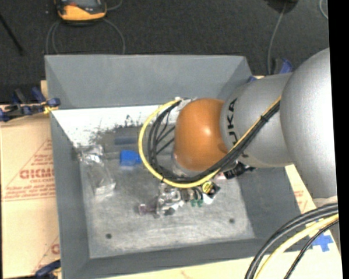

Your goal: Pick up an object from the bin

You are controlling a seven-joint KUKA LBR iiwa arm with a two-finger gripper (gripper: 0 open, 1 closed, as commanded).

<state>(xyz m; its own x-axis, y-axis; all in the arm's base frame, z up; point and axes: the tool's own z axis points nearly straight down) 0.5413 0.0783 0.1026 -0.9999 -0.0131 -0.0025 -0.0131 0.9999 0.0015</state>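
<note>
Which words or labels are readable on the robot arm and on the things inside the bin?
"KUKA": on the grey arm, beside its orange cover.
On the blue block and the clear bag: no text that is readable.

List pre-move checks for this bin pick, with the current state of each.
1. Position: gripper low over the bin floor, front middle: ok.
2. Target: which piece of the small jumble beside it is meant: cannot tell.
3. Anything held: cannot tell; the orange wrist cover blocks the look from above.
4. Blue block lies apart, up-left of the gripper: ok.
5. Clear plastic wrapper lies apart at the left: ok.
6. Gripper away from the bin walls: ok.
</note>
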